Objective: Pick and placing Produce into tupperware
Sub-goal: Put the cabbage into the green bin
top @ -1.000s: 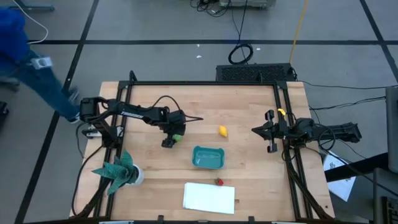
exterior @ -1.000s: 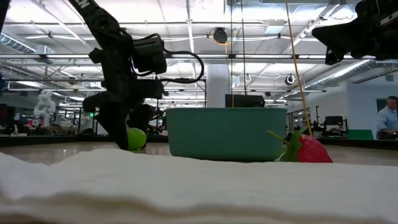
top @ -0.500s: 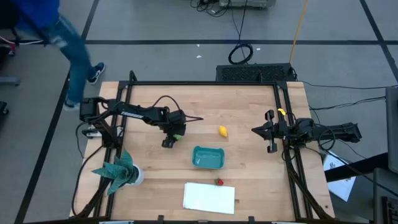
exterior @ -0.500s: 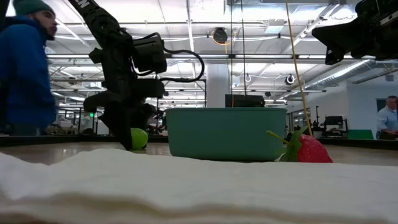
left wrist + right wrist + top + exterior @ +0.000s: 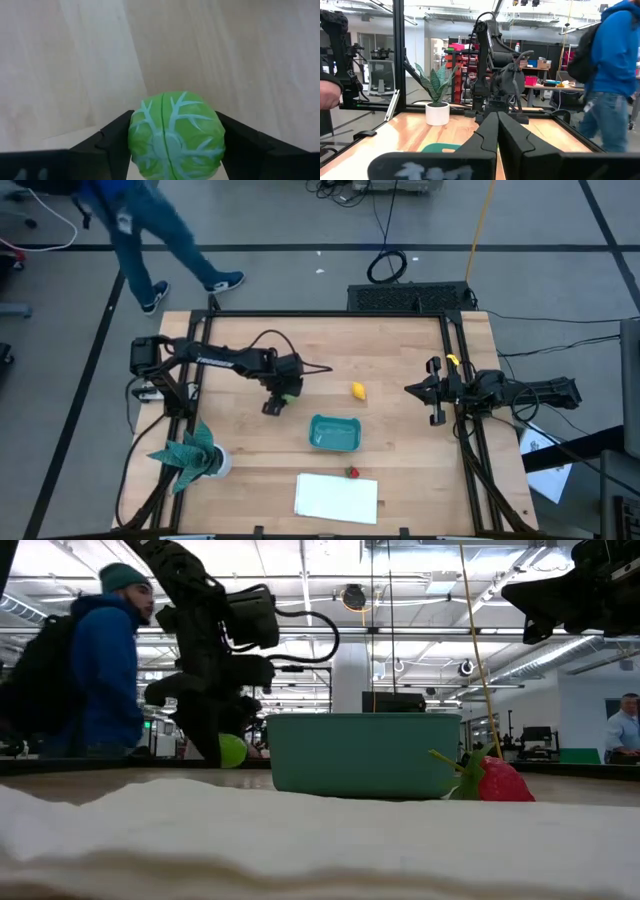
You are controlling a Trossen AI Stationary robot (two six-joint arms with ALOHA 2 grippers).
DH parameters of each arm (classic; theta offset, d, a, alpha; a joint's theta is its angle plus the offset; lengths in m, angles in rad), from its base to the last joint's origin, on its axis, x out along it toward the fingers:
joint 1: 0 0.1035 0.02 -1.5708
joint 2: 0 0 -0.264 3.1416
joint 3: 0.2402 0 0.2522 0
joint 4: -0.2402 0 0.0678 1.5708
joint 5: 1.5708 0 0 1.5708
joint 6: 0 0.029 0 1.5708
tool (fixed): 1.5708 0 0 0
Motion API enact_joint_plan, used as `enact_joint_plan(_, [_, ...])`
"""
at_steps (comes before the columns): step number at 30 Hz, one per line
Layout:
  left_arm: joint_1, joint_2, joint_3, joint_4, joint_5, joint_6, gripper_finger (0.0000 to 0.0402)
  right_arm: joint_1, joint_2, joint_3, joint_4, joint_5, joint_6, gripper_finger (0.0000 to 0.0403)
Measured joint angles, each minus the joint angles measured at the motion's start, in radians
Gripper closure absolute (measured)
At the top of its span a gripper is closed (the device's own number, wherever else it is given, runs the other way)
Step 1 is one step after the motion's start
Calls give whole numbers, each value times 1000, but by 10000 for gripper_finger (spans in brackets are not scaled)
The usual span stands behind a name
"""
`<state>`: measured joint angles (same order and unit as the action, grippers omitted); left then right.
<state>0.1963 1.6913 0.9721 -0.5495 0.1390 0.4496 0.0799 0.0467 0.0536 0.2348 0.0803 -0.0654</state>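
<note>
The left gripper (image 5: 280, 397) clamps the green cabbage-like piece (image 5: 175, 135) between its fingers, raised just off the bench (image 5: 400, 360) so it can clear the wall of the teal tupperware (image 5: 334, 434) nearby. The lemon (image 5: 358, 390) lies beside that path; the strawberry (image 5: 352, 472) touches the white cloth (image 5: 336, 496). The right gripper (image 5: 433, 393), fingers shut on nothing, waits well apart.

A potted plant (image 5: 192, 452) with teal leaves stands near the wooden table's (image 5: 390, 360) left front corner — a flat white rectangle (image 5: 337, 497) lies at the front edge. A person in blue (image 5: 150, 230) walks beyond the table.
</note>
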Motion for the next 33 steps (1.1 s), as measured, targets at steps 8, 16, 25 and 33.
enact_joint_plan(8, [0,-2,100,-125,-6,3,159,0,0,0,0,0,0,403])
enact_joint_plan(16, [1,-3,192,-220,-12,40,158,0,0,0,0,0,0,403])
enact_joint_plan(25, [5,-4,321,-313,-18,50,158,0,0,0,0,0,0,403])
enact_joint_plan(33, [5,-5,424,-397,-18,53,158,0,0,0,0,0,0,403])
